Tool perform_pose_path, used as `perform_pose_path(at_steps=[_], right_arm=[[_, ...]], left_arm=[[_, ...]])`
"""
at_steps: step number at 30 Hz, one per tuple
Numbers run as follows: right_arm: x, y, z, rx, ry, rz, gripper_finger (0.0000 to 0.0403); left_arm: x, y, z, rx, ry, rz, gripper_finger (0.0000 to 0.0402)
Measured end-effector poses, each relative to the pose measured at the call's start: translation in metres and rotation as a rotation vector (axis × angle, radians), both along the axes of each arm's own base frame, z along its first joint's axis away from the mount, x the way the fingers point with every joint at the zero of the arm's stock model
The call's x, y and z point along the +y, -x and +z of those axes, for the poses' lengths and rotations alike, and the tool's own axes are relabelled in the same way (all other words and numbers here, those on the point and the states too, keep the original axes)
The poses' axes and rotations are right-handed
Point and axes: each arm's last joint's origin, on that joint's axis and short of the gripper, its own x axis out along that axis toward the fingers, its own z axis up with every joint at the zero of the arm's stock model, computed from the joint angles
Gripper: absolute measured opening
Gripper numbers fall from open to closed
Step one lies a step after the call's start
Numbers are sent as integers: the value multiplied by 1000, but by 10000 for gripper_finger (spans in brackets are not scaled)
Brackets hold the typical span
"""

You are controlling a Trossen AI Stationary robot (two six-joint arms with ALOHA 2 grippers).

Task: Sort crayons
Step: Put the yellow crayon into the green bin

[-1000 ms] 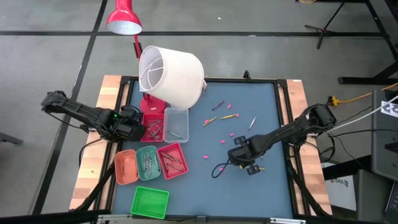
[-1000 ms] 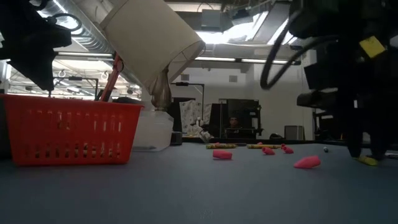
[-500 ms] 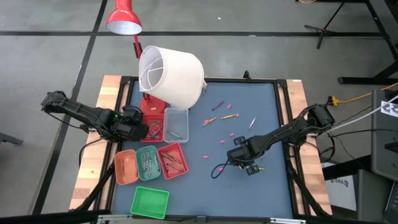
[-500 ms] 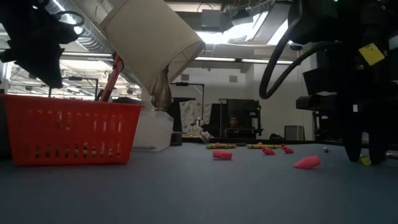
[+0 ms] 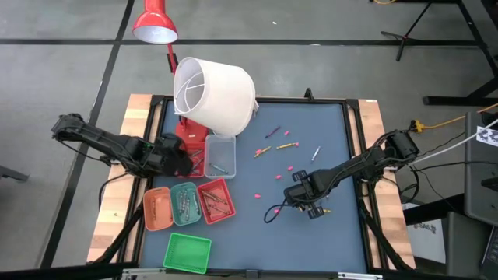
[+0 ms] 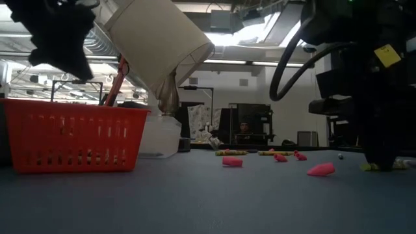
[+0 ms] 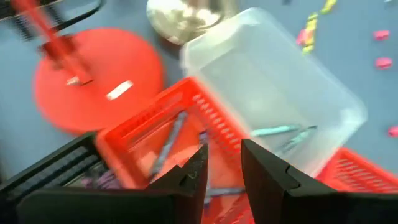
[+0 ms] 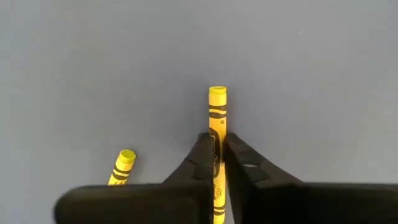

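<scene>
The right gripper (image 8: 217,163) is down on the blue worktop (image 5: 334,132) at about 4 o'clock from its centre, its jaws pinching a thin yellow paper-wrapped crayon (image 8: 217,121). In the right wrist view the crayon's long axis runs straight ahead between the two fingers, its flat end sticking out beyond the tips, so the grip sits across the stick rather than along it. A second yellow crayon (image 8: 122,165) lies just beside the gripper, apart from it and tilted to the first.

The rest of the loose crayons (image 5: 270,142) are scattered around 1 o'clock from the worktop's centre, mixed with small pink stubs (image 5: 278,176), all well apart from the right gripper.

The sorting trays sit toward 8 o'clock: a red mesh tray (image 5: 215,199), a teal tray (image 5: 184,204), an orange tray (image 5: 158,208), a green tray (image 5: 187,253) and a clear plastic tray (image 5: 221,155).

The left gripper (image 7: 221,169) hovers over the red and clear trays at 9 o'clock, jaws spread with nothing between them.

The held crayon probably needs lifting and carrying toward 8 or 9 o'clock, across the worktop; the left arm is far nearer the trays.
</scene>
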Motion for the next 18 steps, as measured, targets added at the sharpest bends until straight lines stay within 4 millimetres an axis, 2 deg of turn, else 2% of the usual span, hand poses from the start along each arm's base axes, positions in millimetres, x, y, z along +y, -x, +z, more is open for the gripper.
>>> perform_pose_path(at_steps=[3, 10, 18], right_arm=[[0, 0, 0, -6, 4, -2, 8], [2, -6, 1, -54, -11, -6, 31], [9, -26, 10, -233, -66, -12, 7]], left_arm=[[-4, -12, 2, -47, -20, -60, 80], [-19, -47, 0, -77, -157, -288, 80], [-41, -82, -12, -105, -272, -474, 80]])
